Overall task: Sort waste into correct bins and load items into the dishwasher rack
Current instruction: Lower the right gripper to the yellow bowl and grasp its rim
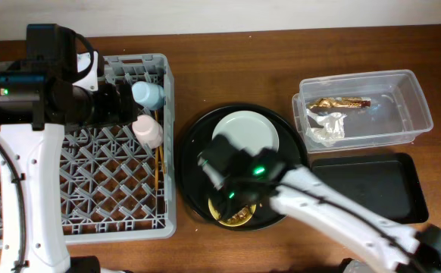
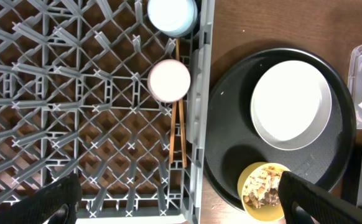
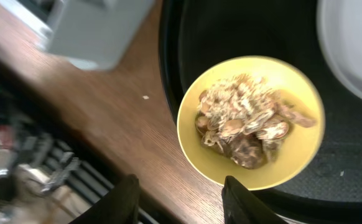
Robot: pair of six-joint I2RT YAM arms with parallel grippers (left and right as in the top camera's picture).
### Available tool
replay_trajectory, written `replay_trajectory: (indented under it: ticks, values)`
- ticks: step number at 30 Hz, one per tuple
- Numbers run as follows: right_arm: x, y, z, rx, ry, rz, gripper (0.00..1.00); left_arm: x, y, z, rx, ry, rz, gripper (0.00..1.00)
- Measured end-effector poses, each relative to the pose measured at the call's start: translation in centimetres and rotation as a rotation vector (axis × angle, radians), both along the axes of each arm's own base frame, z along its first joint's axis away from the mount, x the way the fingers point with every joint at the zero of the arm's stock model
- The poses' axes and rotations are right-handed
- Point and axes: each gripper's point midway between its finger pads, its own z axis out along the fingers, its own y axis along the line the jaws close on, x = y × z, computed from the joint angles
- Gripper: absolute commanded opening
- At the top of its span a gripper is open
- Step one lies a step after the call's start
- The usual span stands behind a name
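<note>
The grey dishwasher rack (image 1: 92,189) holds a light blue cup (image 1: 148,94), a pink cup (image 1: 148,130) and two chopsticks (image 2: 178,134) along its right side. My left gripper (image 2: 181,205) hangs wide open high above the rack, holding nothing. On the round black tray (image 1: 198,152) lie the pale plate (image 1: 245,133) and the yellow bowl (image 3: 299,149), which is full of beige-brown food scraps (image 3: 243,121). Just above the bowl's near rim, my right gripper (image 3: 184,199) stands open; only bare table shows between its fingers.
At the back right a clear tub (image 1: 406,106) holds a gold-brown wrapper (image 1: 342,102) and a crumpled white tissue (image 1: 326,127). A shallow black rectangular tray (image 1: 368,186) lies in front of the tub. My right arm crosses the table's front right corner.
</note>
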Motion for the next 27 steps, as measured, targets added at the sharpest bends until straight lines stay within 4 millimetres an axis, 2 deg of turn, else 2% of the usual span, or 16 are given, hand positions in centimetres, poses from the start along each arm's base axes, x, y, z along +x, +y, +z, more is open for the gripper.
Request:
replay_trajectory:
  ticks: [4, 5, 10, 13, 14, 16, 17, 19, 27]
  values:
    - [-1.1, 1.5, -3.1, -0.099, -0.016, 0.04, 0.45, 0.0, 0.0, 0.0, 0.0, 0.0, 0.0, 0.99]
    - [-1.3, 1.9, -4.4, -0.132, -0.013, 0.054, 0.45, 0.0, 0.0, 0.0, 0.0, 0.0, 0.0, 0.99]
    - [-1.6, 2.2, -7.9, -0.219, 0.017, 0.063, 0.45, 0.0, 0.0, 0.0, 0.0, 0.0, 0.0, 0.99]
    - [-1.6, 2.0, -9.6, -0.256, 0.031, 0.059, 0.39, 0.0, 0.0, 0.0, 0.0, 0.0, 0.0, 0.99]
    - [-1.5, 2.1, -9.9, -0.259, 0.033, 0.057, 0.34, 0.0, 0.0, 0.0, 0.0, 0.0, 0.0, 0.99]
    - [-1.4, 2.1, -10.3, -0.265, 0.032, 0.056, 0.12, 0.0, 0.0, 0.0, 0.0, 0.0, 0.0, 0.99]
    - [-1.4, 2.1, -10.4, -0.269, 0.032, 0.051, 0.08, 0.0, 0.0, 0.0, 0.0, 0.0, 0.0, 0.99]
    - [-1.3, 1.6, -10.5, -0.29, 0.026, 0.049, 0.04, 0.0, 0.0, 0.0, 0.0, 0.0, 0.0, 0.99]
    - [-1.2, -1.0, -10.2, -0.407, 0.009, 0.053, 0.04, 0.0, 0.0, 0.0, 0.0, 0.0, 0.0, 0.99]
